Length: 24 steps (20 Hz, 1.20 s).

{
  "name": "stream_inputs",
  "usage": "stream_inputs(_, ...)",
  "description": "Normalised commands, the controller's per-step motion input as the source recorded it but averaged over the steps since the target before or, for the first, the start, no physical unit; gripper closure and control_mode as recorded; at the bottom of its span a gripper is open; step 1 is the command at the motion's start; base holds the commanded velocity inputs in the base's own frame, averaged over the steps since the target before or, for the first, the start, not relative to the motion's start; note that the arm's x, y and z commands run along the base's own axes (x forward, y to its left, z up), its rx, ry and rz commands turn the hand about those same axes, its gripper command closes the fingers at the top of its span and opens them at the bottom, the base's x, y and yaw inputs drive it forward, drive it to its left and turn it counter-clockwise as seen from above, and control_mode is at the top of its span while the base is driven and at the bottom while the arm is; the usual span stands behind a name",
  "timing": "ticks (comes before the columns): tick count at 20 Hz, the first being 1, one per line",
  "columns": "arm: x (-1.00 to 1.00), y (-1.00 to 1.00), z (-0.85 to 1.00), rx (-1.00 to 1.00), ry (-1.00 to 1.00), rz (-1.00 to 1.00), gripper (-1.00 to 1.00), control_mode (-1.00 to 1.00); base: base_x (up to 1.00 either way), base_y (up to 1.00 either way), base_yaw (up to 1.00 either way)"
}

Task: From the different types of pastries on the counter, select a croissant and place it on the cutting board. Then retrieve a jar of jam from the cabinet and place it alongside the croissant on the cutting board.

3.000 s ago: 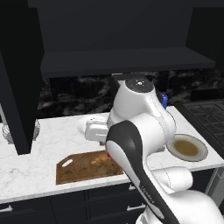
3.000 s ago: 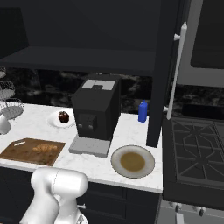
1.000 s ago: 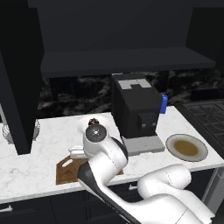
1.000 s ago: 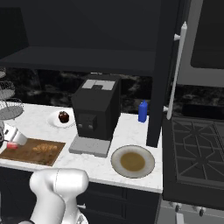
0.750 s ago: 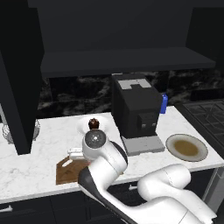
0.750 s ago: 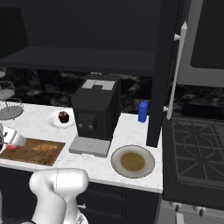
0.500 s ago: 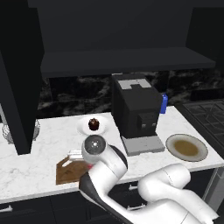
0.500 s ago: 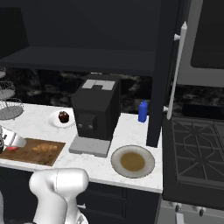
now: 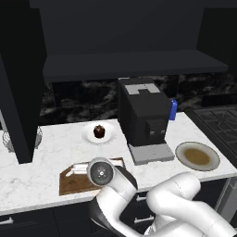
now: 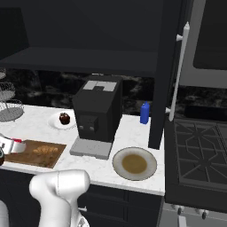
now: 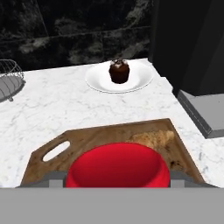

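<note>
My gripper (image 11: 117, 178) is shut on the jar of jam (image 11: 117, 167), whose red lid sits low in the hand view with a grey finger on each side. The jar hangs low over the near part of the dark-brown cutting board (image 11: 109, 138); I cannot tell whether it touches. The golden croissant (image 11: 153, 138) lies on the board just beyond the jar, to its right. From the right base view the gripper (image 10: 8, 145) holds the jar (image 10: 17, 141) at the left end of the board (image 10: 26, 157), beside the croissant (image 10: 44, 150). My arm hides most of the board (image 9: 74, 183) in the left base view.
A chocolate cupcake (image 11: 119, 71) stands on a white plate (image 11: 98, 81) behind the board. The black coffee machine (image 10: 97, 111) and its grey drip tray (image 11: 205, 113) stand to the right. A wire basket (image 11: 8, 78) is at the left. Further right are a brown-filled plate (image 10: 134, 163), a blue bottle (image 10: 144, 113) and the stove (image 10: 199, 150).
The arm has sunk lower over the left end of the cutting board, carrying the jar down with it. The jaws kept the same width.
</note>
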Motion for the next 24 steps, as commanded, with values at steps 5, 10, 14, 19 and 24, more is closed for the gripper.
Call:
stream_inputs(5,-0.08,-0.16,-0.14,0.00,-0.18,0.00,1.00,-1.00,0.00,0.00,0.00)
stream_inputs(10,-0.03,-0.09,-0.24,0.00,-0.14,0.00,1.00,-1.00,0.00,0.00,0.00)
stream_inputs(14,0.00,-0.06,-0.34,0.00,-0.06,0.00,1.00,-1.00,0.00,0.00,0.00)
stream_inputs(19,0.08,-0.01,-0.22,0.00,-0.02,0.00,1.00,-1.00,0.00,0.00,0.00)
stream_inputs(24,0.38,0.16,0.00,0.00,0.01,0.00,1.00,-1.00,0.00,0.00,0.00)
